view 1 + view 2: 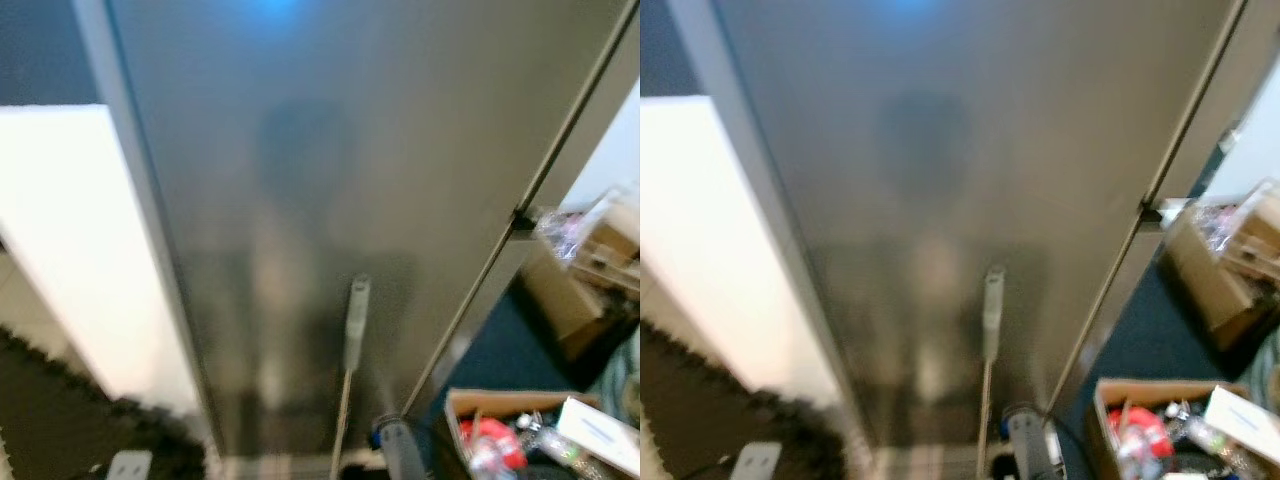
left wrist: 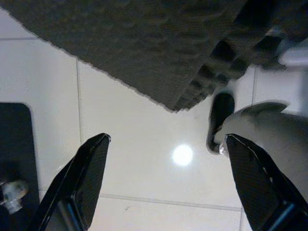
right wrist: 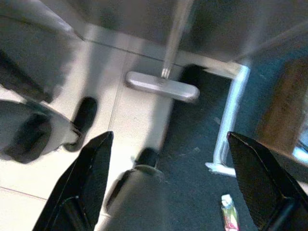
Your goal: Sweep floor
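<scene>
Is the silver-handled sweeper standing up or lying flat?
Standing: the silver-handled sweeper's head rests on the white tile floor, handle rising against the grey panel.

1. Left gripper (image 2: 166,185): points down toward the floor, black fingers (image 2: 84,180) spread wide, nothing between them.
2. Right gripper (image 3: 166,185): likewise downward-facing, fingers (image 3: 86,180) wide apart, holding nothing.

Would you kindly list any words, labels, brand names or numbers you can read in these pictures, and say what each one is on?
None can be read.
Cardboard box of clutter: its red item and white carton are too blurred to read.
Small green and red packet on the dark carpet: any print is too small to read.
Mop handle, grey panel: no markings visible.
</scene>
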